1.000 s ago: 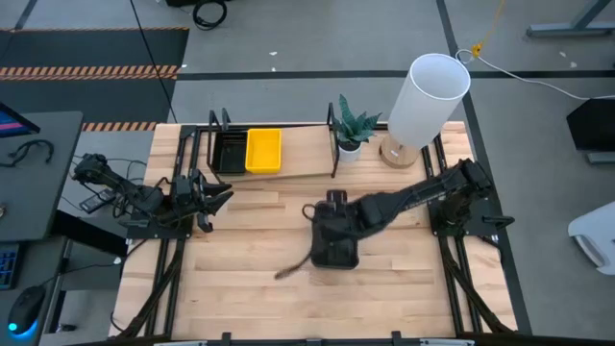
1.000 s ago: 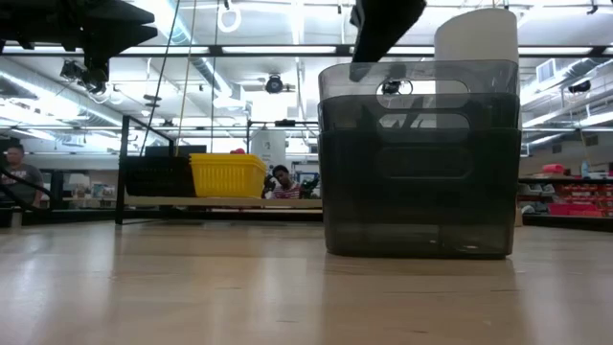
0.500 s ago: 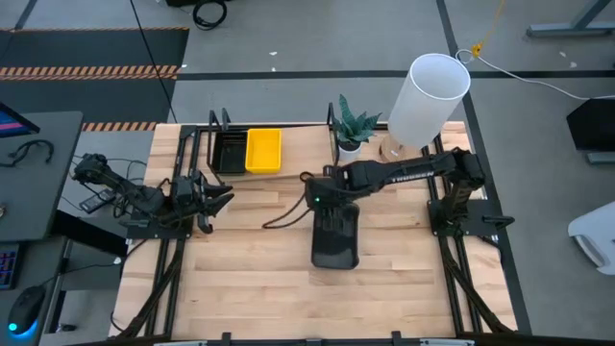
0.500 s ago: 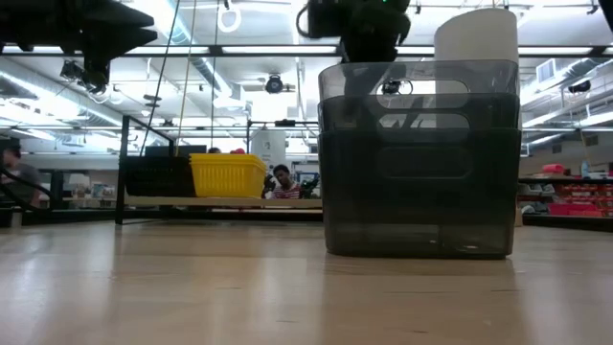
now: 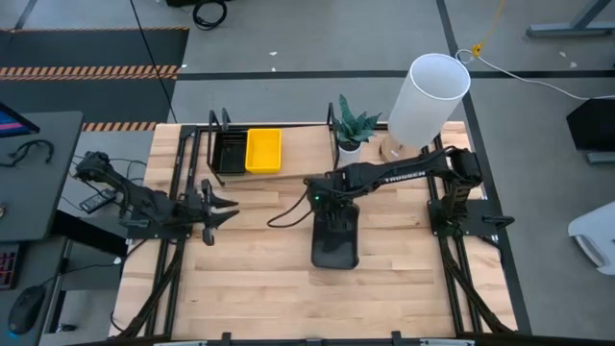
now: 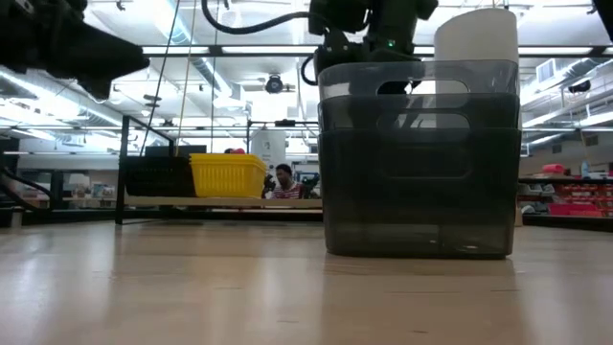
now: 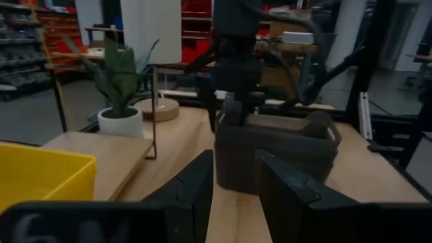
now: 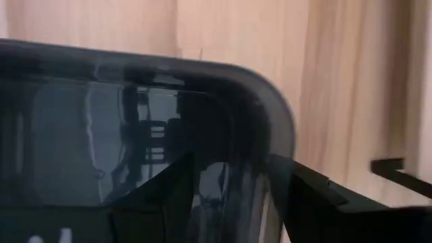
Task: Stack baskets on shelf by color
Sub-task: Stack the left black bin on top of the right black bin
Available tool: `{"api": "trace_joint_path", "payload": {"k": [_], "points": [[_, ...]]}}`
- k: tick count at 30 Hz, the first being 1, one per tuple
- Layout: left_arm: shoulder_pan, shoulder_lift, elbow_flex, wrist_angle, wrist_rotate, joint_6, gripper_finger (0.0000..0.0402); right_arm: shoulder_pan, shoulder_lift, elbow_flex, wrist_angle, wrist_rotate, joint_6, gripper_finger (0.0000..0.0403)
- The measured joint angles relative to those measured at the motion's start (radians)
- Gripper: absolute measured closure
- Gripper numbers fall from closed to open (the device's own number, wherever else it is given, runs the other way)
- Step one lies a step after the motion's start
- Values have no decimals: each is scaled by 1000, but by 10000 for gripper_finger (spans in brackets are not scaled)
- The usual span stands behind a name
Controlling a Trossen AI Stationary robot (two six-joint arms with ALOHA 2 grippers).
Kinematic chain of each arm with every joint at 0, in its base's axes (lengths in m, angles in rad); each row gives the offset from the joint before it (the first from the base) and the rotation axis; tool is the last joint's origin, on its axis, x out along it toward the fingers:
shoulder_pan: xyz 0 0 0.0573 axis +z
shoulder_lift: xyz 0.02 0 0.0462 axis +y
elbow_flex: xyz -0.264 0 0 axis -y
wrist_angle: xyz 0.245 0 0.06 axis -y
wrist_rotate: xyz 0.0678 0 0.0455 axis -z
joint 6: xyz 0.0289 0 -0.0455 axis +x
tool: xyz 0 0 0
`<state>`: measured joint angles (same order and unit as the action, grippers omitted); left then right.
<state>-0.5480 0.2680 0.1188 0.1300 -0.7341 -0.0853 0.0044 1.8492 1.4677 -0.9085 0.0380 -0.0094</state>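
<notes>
A nested stack of dark grey baskets [image 5: 336, 242] stands on the tabletop's middle, and stands right of centre in the low view [image 6: 420, 158]. My right gripper [image 5: 332, 204] points down over the stack's far end. It is open, with its fingers on either side of the top basket's end wall [image 8: 233, 196]. The shelf [image 5: 288, 159] at the far left carries a black basket [image 5: 229, 152] and a yellow basket [image 5: 263, 151] side by side. My left gripper [image 5: 224, 206] waits at the table's left, open and level, with nothing between its fingers [image 7: 236, 196]. My right gripper comes from above, slanting slightly, and straddles the far end wall of the top grey basket near a rounded corner [image 8: 273, 111]. One finger [image 8: 177, 192] is inside, the other [image 8: 307, 196] outside. Whether either finger touches the wall, I cannot tell. The stack rests on the table.
A potted plant [image 5: 352, 130] and a tall white lamp [image 5: 428, 96] stand at the far edge, right of the shelf. The shelf's wire end loops [image 5: 332, 144] rise beside the plant. Bare wood lies near and left of the grey stack.
My right gripper has swung from over the grey stack's middle toward the table's far edge and come down at the stack's far end. The stack has stayed where it was. My left gripper has sunk a little and tipped.
</notes>
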Motion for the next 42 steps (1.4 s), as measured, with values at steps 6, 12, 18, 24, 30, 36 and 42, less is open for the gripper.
{"api": "trace_joint_path", "payload": {"k": [6,12,18,24,30,36,42], "points": [[1,0,-97,167,-2,27,285,-19,0,-44,44,-24,0,212],[-7,-9,-110,224,-38,89,285,-36,-1,-49,66,-54,0,223],[-46,-74,-110,204,-83,146,315,-36,-1,-49,63,-82,-20,243],[-120,-190,-110,152,-161,229,373,-35,-1,-49,54,-81,-36,248],[-156,-264,-111,105,-208,248,396,-33,-3,-49,22,-43,-45,238],[-156,-264,-111,121,-210,254,372,-60,-2,-48,52,-45,-89,231],[-156,-262,-111,132,-213,227,369,-68,-2,-48,75,-36,-135,235]]}}
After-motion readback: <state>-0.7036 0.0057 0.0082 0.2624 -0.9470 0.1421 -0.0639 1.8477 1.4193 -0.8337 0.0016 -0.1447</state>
